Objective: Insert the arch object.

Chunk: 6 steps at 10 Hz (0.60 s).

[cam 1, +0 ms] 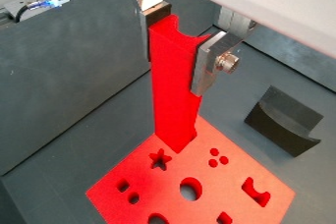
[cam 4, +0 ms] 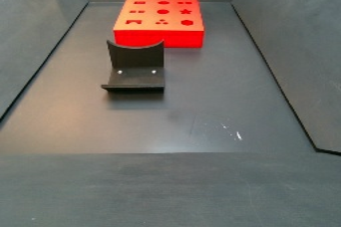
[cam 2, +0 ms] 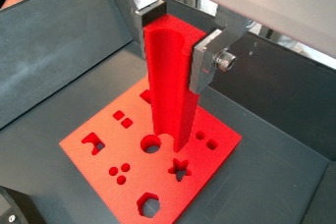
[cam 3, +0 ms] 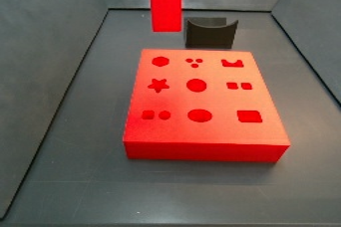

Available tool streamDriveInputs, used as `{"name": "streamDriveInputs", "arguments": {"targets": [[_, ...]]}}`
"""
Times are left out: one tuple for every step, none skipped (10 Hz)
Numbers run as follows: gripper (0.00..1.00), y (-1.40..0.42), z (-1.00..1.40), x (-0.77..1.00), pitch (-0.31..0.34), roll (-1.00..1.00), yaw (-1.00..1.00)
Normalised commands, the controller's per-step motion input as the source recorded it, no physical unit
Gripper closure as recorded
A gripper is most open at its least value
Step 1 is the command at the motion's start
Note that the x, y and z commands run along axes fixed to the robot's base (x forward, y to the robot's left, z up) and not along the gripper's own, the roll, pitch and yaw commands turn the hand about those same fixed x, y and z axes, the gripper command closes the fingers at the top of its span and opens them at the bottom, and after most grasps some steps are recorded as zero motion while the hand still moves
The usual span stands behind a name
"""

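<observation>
dark grey desk (cam 3: 54,141) with raised walls all round, and on it the flat red board (cam 3: 200,131) with its shaped holes. the gripper (cam 1: 178,41) hangs above that board in both wrist views, jaws clenched on the arch object (cam 1: 171,81), the silver fingers (cam 1: 207,63) pressed flat to its upper sides. the red bar stands upright, its lower end over the board's holes (cam 2: 168,135). in a side view it drops in from the top edge (cam 3: 164,0). the dark grey block (cam 4: 134,67) sits apart from the board.
</observation>
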Motion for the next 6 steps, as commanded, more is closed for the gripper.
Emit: {"name": "streamDriveInputs", "arguments": {"targets": [[1.00, 0.00, -0.20, 0.35, -0.010, 0.00, 0.01], [1.00, 0.15, -0.25, 0.81, -0.087, 0.00, 0.05], [1.00, 0.28, -0.16, 1.00, -0.129, -0.03, 0.07], [1.00, 0.29, -0.11, 1.00, -0.126, -0.02, 0.02], [1.00, 0.19, -0.01, 1.00, -0.050, -0.01, 0.00], [1.00, 0.12, 0.00, 1.00, 0.000, 0.00, -0.06]]}}
